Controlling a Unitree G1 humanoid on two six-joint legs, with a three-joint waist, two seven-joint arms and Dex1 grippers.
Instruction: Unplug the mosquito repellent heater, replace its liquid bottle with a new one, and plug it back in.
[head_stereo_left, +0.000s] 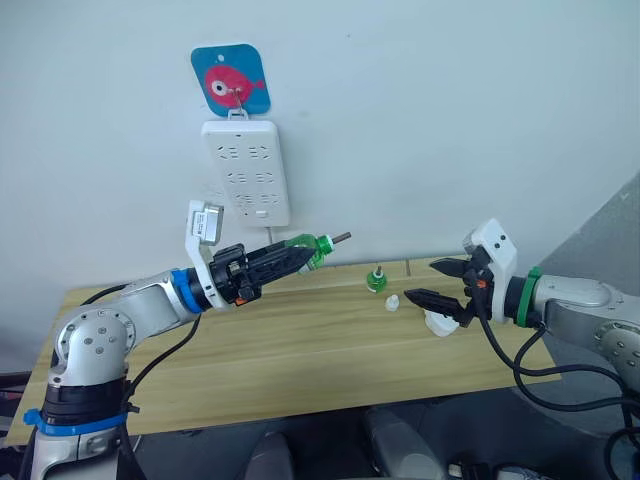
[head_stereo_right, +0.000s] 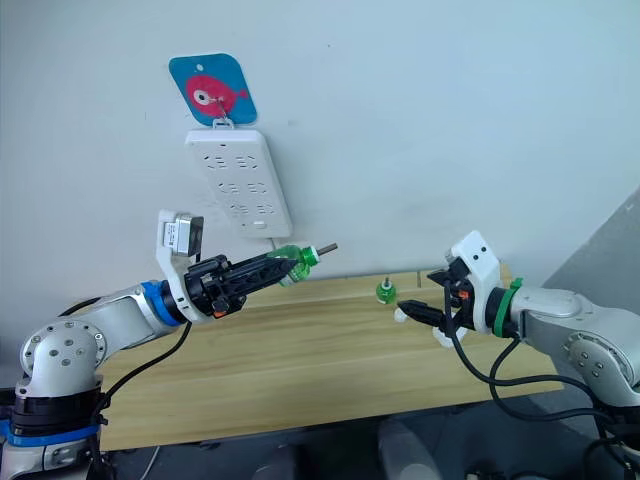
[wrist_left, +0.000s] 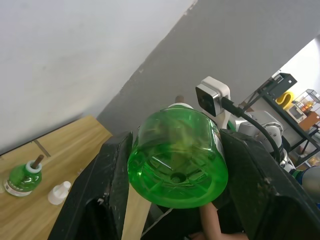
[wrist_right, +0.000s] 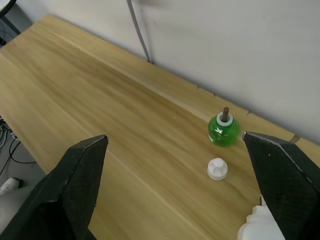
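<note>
Left eye view shows the left gripper (head_stereo_left: 292, 258) pinching a green bottle (head_stereo_left: 307, 249) sideways above the table (head_stereo_left: 250, 360), wick outward; it could slip or leak. Right gripper (head_stereo_left: 437, 282), jaws spread wide, hovers beside the mosquito repellent heater (head_stereo_left: 439, 322) lying unplugged on the table's right side.

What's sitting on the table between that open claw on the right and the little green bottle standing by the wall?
A small white cap lies on the wood between the right gripper and the standing green bottle, seen in the right wrist view.

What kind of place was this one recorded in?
Likely a lab or workshop test corner: a light wooden table against a plain white wall, a white multi-socket power strip hung from it, and metal shelving with equipment.
</note>
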